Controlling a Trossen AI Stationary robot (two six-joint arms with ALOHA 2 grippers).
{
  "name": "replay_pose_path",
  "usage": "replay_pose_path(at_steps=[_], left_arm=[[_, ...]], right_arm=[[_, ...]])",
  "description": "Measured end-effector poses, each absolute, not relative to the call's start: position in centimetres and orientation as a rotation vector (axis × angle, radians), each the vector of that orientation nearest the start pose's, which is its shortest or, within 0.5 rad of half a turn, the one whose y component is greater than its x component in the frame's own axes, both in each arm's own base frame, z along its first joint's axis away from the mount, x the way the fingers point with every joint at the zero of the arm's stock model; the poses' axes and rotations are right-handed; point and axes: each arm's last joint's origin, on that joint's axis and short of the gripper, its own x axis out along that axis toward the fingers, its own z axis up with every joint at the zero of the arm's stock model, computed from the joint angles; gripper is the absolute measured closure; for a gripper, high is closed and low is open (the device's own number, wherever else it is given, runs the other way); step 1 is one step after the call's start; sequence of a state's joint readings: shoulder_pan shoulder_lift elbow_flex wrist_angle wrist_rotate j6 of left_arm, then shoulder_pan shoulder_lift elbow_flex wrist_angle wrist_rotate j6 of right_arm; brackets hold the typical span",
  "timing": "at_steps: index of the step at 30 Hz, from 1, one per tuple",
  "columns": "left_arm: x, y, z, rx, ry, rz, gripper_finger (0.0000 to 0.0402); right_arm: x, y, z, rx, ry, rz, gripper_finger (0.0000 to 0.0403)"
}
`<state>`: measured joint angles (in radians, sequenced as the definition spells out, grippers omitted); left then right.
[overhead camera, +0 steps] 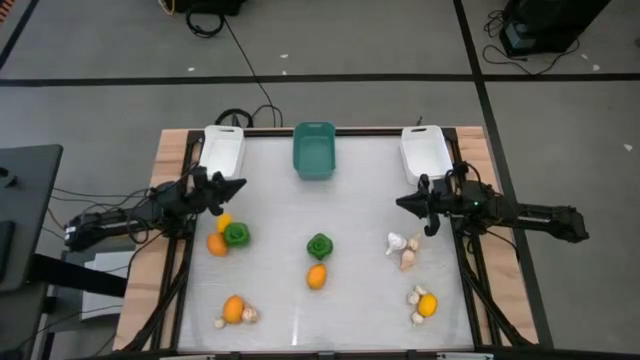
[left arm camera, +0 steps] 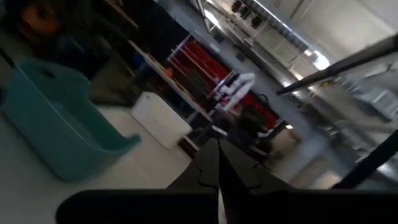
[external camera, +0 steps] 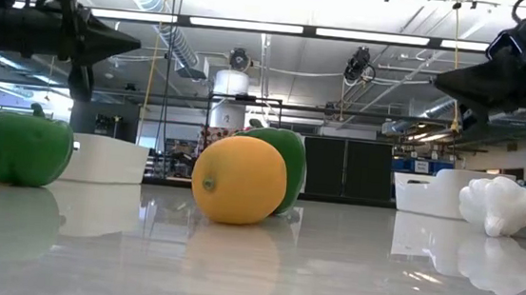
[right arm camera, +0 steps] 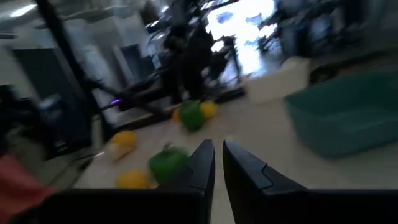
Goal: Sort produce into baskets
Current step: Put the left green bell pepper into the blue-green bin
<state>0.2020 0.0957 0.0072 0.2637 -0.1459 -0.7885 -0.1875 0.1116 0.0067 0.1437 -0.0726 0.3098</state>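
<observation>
Produce scattered on the pale surface (overhead camera: 280,200), with 3 baskets along its far edge.
Glossy orange fruit (external camera: 239,180) fronts a lumpy green pepper (external camera: 285,164); left pincer (overhead camera: 238,184) together, right pincer (overhead camera: 402,202) nearly together, both empty.

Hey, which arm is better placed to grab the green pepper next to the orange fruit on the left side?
Probably left. The left gripper hovers just above that lumpy green pepper and round orange fruit, while the right gripper sits across the table, nearer the pale garlic-like bulbs.
</observation>
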Motion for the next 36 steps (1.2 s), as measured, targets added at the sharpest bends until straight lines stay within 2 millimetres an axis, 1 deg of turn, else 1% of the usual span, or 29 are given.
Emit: replay_pose_path(at_steps=[1, 3, 6, 8, 10, 12, 14, 16, 19, 22, 24, 27, 30, 32, 36], left_arm=[[10.0, 2.4, 18.4, -0.805, -0.299, 0.244, 0.0396], [10.3, 2.3, 18.4, -0.859, -0.233, 0.199, 0.0394], [11.0, 2.0, 19.5, -0.918, -0.136, 0.151, 0.0383], [11.5, 1.9, 20.9, -0.933, -0.073, 0.133, 0.0376], [12.3, 1.8, 22.4, -0.92, 0.009, 0.118, 0.037], [13.0, 1.6, 24.4, -0.871, 0.089, 0.09, 0.0366], [13.6, 1.6, 26.4, -0.793, 0.178, 0.087, 0.0362], [14.0, 1.6, 28.3, -0.725, 0.272, 0.111, 0.0357], [14.4, 1.7, 31.0, -0.64, 0.373, 0.159, 0.0342], [14.5, 1.7, 33.3, -0.597, 0.458, 0.188, 0.0317], [14.4, 1.7, 34.3, -0.584, 0.526, 0.201, 0.0293], [14.4, 1.4, 34.4, -0.55, 0.643, 0.186, 0.0247], [14.7, 0.8, 33.3, -0.518, 0.739, 0.148, 0.0195], [15.1, 0.4, 32.1, -0.512, 0.802, 0.134, 0.0161], [15.8, -0.5, 29.4, -0.473, 0.956, 0.088, 0.0098]], right_arm=[[10.2, -1.8, 17.3, 0.327, -0.09, -0.13, 0.0357], [10.2, -1.9, 18.1, 0.425, -0.177, -0.132, 0.0357], [9.9, -2.0, 19.2, 0.468, -0.312, -0.175, 0.0357], [9.7, -2.3, 19.8, 0.51, -0.408, -0.242, 0.0357], [9.3, -2.5, 20.6, 0.624, -0.535, -0.273, 0.0357], [9.1, -2.5, 21.0, 0.757, -0.613, -0.25, 0.0357], [9.2, -2.5, 21.1, 0.797, -0.62, -0.232, 0.0357], [9.4, -2.5, 21.0, 0.82, -0.582, -0.215, 0.0354], [9.9, -2.2, 21.7, 0.823, -0.541, -0.174, 0.0341], [10.4, -2.0, 23.4, 0.784, -0.52, -0.161, 0.0316], [11.0, -1.9, 25.0, 0.734, -0.506, -0.154, 0.0293], [12.3, -1.8, 27.4, 0.634, -0.466, -0.165, 0.0249], [14.0, -1.9, 29.1, 0.542, -0.408, -0.232, 0.0202], [15.2, -2.1, 29.9, 0.495, -0.359, -0.292, 0.0171], [17.5, -2.5, 30.6, 0.462, -0.224, -0.343, 0.0121]])
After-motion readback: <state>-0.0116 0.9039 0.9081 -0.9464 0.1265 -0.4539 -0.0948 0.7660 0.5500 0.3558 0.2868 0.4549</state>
